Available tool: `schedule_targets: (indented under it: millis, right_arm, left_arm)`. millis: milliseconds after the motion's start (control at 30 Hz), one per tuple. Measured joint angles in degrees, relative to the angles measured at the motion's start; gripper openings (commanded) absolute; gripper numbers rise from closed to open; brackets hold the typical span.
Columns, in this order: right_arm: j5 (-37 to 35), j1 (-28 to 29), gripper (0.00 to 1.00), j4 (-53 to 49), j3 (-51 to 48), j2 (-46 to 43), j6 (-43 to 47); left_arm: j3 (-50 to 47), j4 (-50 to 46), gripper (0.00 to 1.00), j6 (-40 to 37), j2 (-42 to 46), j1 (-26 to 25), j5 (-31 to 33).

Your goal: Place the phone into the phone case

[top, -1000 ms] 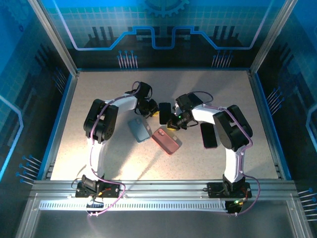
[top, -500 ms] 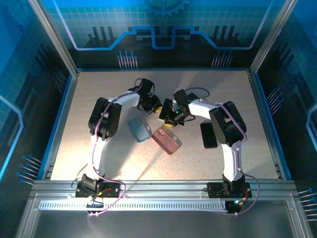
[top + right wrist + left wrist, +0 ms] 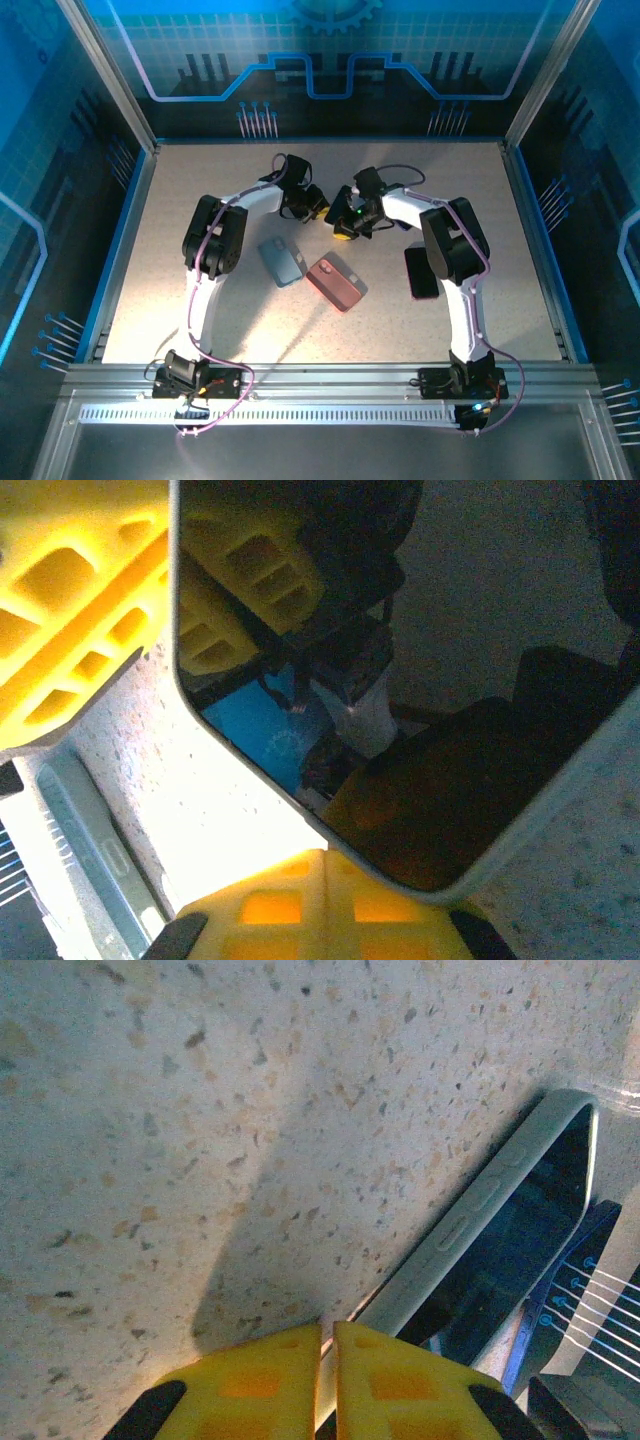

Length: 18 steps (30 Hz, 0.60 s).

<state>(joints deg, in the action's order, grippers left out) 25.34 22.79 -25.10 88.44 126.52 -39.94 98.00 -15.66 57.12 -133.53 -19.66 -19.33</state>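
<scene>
Now, toward the middle of the desk [image 3: 190,200] lies the grey-blue case [image 3: 282,262], with the pink case [image 3: 336,283] just right of it. Beyond them, nearer the far edge, my left gripper [image 3: 327,1345] looks pinched on the phone [image 3: 520,1210] by its thin silver side. My right gripper [image 3: 325,875] — jaws together — has its tips hidden behind the phone's edge. I judge I'm steadying the phone for carrying. I should hold the left pinch firm and nudge gently from the right — the slick glass could twist loose.
</scene>
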Motion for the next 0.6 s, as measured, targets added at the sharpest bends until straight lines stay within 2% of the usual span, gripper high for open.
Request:
schedule_targets:
  millis: [600]
  right_arm:
    - [-0.6, -2.6, 0.0, 4.6, -2.0, -0.5, 1.7]
  left_arm:
    - [-2.4, 3.4, 0.13, 1.5, 0.7, -0.4, 0.2]
